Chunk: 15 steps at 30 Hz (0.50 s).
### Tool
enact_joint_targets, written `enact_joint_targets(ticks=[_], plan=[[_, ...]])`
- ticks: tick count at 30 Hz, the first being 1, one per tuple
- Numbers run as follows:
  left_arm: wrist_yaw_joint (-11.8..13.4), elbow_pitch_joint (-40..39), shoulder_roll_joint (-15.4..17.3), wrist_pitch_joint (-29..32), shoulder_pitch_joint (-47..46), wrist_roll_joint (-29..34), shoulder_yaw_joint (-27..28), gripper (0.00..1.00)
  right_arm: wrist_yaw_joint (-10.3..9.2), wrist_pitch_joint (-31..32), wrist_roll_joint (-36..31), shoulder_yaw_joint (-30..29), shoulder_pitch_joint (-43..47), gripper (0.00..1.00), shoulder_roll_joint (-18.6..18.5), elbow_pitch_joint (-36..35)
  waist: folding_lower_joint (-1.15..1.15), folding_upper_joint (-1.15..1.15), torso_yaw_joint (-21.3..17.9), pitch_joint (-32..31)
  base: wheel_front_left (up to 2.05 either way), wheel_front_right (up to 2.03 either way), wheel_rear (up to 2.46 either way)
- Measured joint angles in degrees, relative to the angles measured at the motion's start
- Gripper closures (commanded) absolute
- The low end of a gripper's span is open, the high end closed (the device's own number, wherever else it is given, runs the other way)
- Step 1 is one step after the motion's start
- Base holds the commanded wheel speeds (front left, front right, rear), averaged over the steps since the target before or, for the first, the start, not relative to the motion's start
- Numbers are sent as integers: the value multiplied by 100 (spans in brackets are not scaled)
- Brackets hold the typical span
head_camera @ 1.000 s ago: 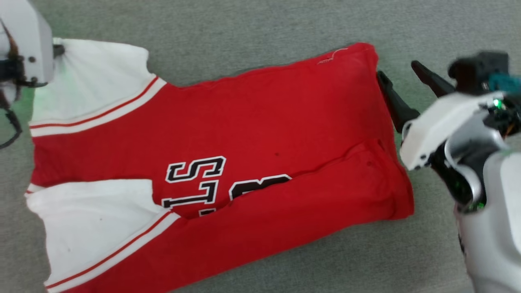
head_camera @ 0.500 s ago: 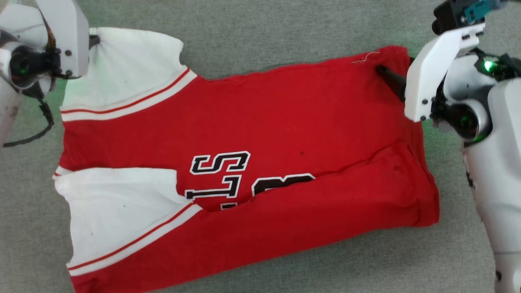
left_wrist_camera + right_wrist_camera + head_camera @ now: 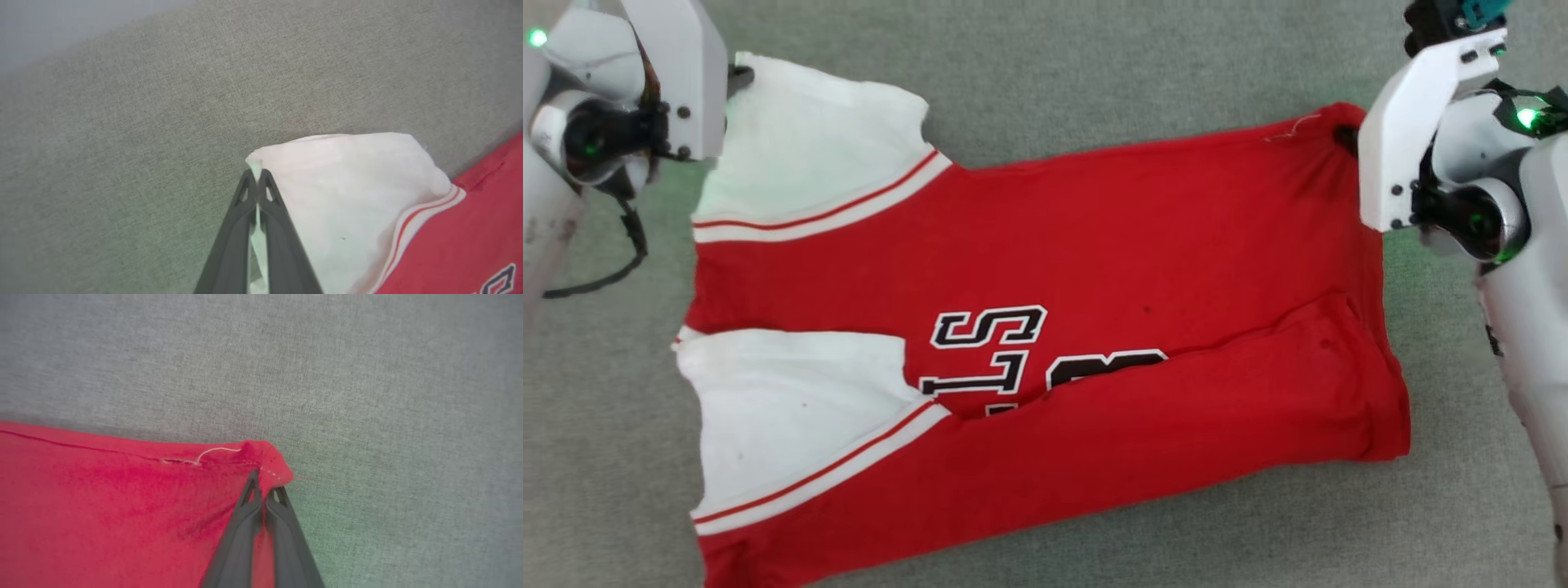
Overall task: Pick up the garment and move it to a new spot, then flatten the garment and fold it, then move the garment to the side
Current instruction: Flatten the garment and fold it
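Head view: the garment lay across the grey fabric surface, with its white sleeves toward 9 o'clock and its hem toward 3 o'clock. The left hand, at 10 o'clock, pinched the far sleeve's corner. The right hand, at 2 o'clock, met the far hem corner.

Left wrist view: the left hand was clenched on the white sleeve tip, and the garment trailed toward 4 o'clock.

Right wrist view: the right hand was clenched on the red hem corner, and the garment spread toward 8 o'clock

Left jaws clamped on garment sleeve corner, grey surface beneath.
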Motion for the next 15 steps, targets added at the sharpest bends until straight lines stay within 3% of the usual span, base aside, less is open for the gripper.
enact_joint_targets(ticks=[10,15], plan=[[11,-842,439,226,-44,11,-181,100,0,-107,247,305,642,100,-616,-896,0,0,224,-500,0,0,0],[394,-1834,829,470,195,55,-292,100,0,183,502,371,1219,100,-937,-1679,0,0,353,-765,0,0,0]])
